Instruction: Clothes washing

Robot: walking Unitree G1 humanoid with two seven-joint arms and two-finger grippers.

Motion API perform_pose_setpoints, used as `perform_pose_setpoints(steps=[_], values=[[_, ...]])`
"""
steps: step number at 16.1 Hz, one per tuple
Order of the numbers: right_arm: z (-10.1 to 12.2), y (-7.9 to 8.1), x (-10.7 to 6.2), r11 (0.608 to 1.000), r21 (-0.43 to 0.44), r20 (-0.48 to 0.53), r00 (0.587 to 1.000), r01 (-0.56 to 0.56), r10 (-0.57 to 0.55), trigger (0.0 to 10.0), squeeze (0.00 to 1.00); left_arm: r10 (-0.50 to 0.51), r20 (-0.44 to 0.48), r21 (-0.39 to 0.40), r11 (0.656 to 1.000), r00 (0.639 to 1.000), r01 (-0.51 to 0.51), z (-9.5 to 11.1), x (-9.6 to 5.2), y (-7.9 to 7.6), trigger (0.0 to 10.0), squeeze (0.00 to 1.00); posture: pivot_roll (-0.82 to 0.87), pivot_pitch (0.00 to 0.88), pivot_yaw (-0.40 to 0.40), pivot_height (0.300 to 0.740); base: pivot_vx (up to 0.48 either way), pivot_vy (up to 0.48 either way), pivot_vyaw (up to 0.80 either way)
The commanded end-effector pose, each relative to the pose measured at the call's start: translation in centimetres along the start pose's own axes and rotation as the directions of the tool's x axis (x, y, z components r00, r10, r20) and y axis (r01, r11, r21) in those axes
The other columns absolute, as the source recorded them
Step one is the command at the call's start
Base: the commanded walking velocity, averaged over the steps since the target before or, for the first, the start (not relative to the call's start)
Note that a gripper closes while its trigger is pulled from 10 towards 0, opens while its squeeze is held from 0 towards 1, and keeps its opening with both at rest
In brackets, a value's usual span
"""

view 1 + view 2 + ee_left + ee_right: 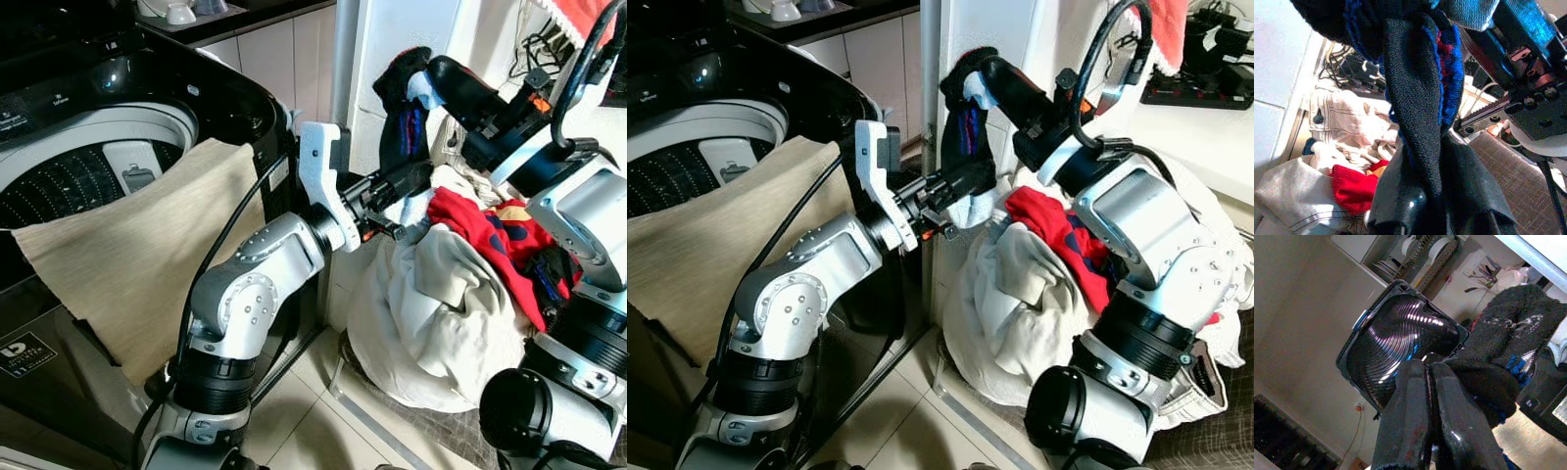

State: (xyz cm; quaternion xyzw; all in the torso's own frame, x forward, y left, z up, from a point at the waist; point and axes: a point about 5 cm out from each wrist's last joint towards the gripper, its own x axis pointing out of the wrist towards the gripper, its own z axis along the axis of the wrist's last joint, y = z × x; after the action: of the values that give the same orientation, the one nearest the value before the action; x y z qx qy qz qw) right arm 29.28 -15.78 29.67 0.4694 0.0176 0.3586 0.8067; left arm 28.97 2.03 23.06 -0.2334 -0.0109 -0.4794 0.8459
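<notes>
The right gripper [972, 76] pinches a dark knit garment [402, 117] (blue and red trim) at one o'clock from the laundry pile [441, 304]; the left gripper [416, 181] reaches in, fingers unclear.

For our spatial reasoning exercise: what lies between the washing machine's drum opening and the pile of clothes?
In the left eye view, a beige cloth draped over the washing machine rim and the left arm lie between it and the clothes pile.

The right gripper [423, 83] is raised at about one o'clock, its black fingers [1422, 421] pinched together. The left gripper [411, 181] reaches forward below it, toward two o'clock, elbow bent low, wrist level.
</notes>
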Motion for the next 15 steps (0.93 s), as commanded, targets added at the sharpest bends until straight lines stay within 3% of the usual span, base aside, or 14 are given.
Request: perform_pose_setpoints(steps=[1,6,7,8,9,11,12,13,14,15], values=[[0.0,0.2,-0.1,1.0,-0.005,0.001,1.0,0.0,0.0,0.0,0.0,-0.011,0.01,0.018,1.0,1.0,0.011,0.2,0.0,-0.3,0.0,0.0,-0.2,0.0,0.013,0.74,0.0,0.0,0.0],[0.1,0.1,-0.1,1.0,-0.01,0.003,1.0,0.008,-0.008,0.0,0.0,0.004,0.032,0.011,1.0,0.999,-0.005,0.5,-0.1,0.1,0.0,0.0,-0.2,0.0,0.014,0.74,0.0,0.0,0.0],[0.1,0.1,-0.1,1.0,-0.022,0.0,1.0,0.012,-0.012,2.7,0.32,0.022,0.044,0.018,1.0,0.999,-0.023,0.7,-0.1,0.4,0.0,0.0,-0.2,0.0,0.014,0.74,0.0,0.0,0.0],[0.1,0.1,-0.1,0.999,-0.031,-0.003,1.0,0.015,-0.015,8.9,0.88,0.042,0.058,0.021,0.999,0.997,-0.043,1.0,-0.1,0.6,0.0,0.0,-0.2,0.0,0.014,0.74,0.0,0.0,0.0],[0.0,0.0,-0.1,0.999,-0.045,-0.008,1.0,0.021,-0.022,10.0,1.0,0.089,0.089,0.021,0.996,0.992,-0.091,1.5,-0.1,1.2,0.0,0.0,-0.2,0.0,0.015,0.74,0.0,0.0,0.0],[-0.2,0.1,-0.2,0.996,-0.083,-0.029,0.999,0.021,-0.024,10.0,1.0,0.25,0.189,0.076,0.96,0.949,-0.268,3.7,-0.4,3.3,0.0,0.0,-0.2,0.0,0.018,0.74,0.0,0.0,0.0],[-0.5,0.0,-0.4,0.983,-0.173,-0.07,0.994,0.067,-0.08,10.0,1.0,0.383,0.239,0.136,0.897,0.892,-0.421,5.3,-1.0,5.2,0.0,0.0,-0.2,0.0,0.02,0.74,0.0,0.0,0.0],[-1.3,-0.8,-0.7,0.921,-0.355,-0.137,0.965,0.162,-0.222,10.0,1.0,0.475,0.291,0.233,0.807,0.831,-0.543,7.3,-1.9,6.9,0.0,0.0,-0.2,0.0,0.023,0.74,0.0,0.0,0.0],[-1.7,-1.2,-0.9,0.87,-0.454,-0.157,0.944,0.193,-0.292,10.0,0.0,0.502,0.324,0.285,0.757,0.802,-0.589,8.8,-2.4,7.8,0.0,0.0,-0.2,0.0,0.023,0.74,0.0,0.0,0.0],[-2.1,-1.7,-1.3,0.78,-0.586,-0.152,0.917,0.217,-0.369,10.0,0.0,0.549,0.361,0.38,0.651,0.754,-0.657,11.2,-3.1,9.3,0.0,0.0,-0.19,0.0,0.022,0.74,0.0,0.0,0.0]])
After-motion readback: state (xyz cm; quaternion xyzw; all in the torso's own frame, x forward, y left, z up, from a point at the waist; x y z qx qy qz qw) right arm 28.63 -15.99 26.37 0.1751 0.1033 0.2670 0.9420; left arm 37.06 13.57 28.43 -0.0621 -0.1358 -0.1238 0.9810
